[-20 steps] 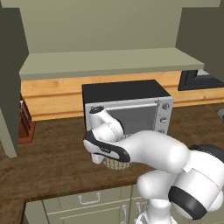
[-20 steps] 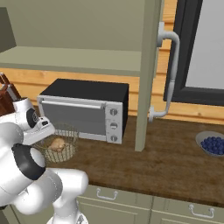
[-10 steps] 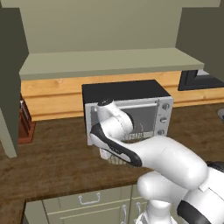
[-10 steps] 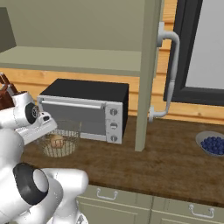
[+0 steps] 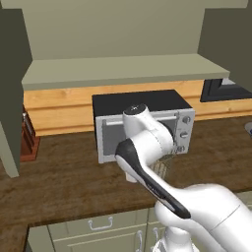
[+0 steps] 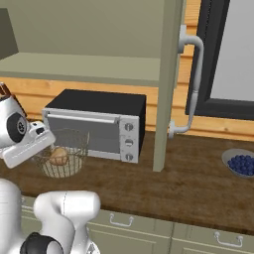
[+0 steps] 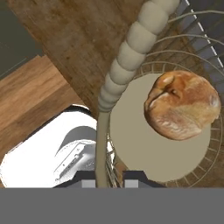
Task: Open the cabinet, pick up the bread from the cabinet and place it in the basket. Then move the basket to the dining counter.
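Observation:
The basket [image 7: 131, 52] is a cream wire-mesh bowl, and its thick beaded rim runs down between my fingertips. My gripper [image 7: 109, 179] is shut on that rim. The bread [image 7: 183, 106], a golden-brown bun, lies on the basket's flat base. In the right base view the gripper [image 6: 48, 143] holds the left rim of the basket [image 6: 64, 159] with the bread [image 6: 58, 156] inside, just in front of the toaster oven. In the left base view my arm hides most of the basket [image 5: 165, 166]. The cabinet [image 5: 123, 71] stands open above. The dining counter is out of view.
A black and silver toaster oven [image 6: 94, 129] stands right behind the basket. An open cabinet door [image 6: 166, 84] hangs edge-on to its right. A bowl of blueberries [image 6: 241, 162] sits far right, a knife block [image 5: 28, 138] far left. Sage drawers [image 5: 101, 226] run below the worktop.
The jaws have stayed closed on the basket rim. The arm has swung forward and rightwards in the left base view, and the basket with the bread has risen slightly.

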You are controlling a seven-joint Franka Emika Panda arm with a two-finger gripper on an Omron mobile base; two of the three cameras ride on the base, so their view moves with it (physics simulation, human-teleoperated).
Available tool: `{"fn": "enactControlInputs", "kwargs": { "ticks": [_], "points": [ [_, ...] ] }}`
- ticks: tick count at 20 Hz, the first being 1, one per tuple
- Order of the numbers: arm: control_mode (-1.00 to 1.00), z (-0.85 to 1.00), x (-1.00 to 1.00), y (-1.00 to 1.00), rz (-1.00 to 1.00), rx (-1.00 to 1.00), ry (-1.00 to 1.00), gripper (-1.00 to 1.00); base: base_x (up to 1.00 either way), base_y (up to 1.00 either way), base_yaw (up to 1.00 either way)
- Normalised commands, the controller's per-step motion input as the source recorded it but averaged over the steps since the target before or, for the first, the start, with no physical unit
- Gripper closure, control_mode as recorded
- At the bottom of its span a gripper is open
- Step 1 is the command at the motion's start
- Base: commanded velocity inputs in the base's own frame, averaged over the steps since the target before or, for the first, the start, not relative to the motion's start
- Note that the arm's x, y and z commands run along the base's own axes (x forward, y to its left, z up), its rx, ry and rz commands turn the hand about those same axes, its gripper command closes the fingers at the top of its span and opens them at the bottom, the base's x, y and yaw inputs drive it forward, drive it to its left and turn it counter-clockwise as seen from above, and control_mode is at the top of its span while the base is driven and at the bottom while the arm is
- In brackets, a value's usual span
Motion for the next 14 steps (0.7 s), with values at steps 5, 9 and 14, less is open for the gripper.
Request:
{"fn": "enactControlInputs", "kwargs": {
  "ticks": [5, 9, 14],
  "points": [
    [-1.00, 0.78, -0.11, -0.54, 0.01, 0.04, -0.04, 1.00, 0.00, 0.00, 0.00],
    [-1.00, 0.22, 0.00, -0.06, 0.02, 0.01, -0.03, 1.00, 0.00, 0.00, 0.00],
    [-1.00, 0.00, 0.00, 0.00, 0.00, 0.00, 0.00, 1.00, 0.00, 0.00, 0.00]
  ]
}}
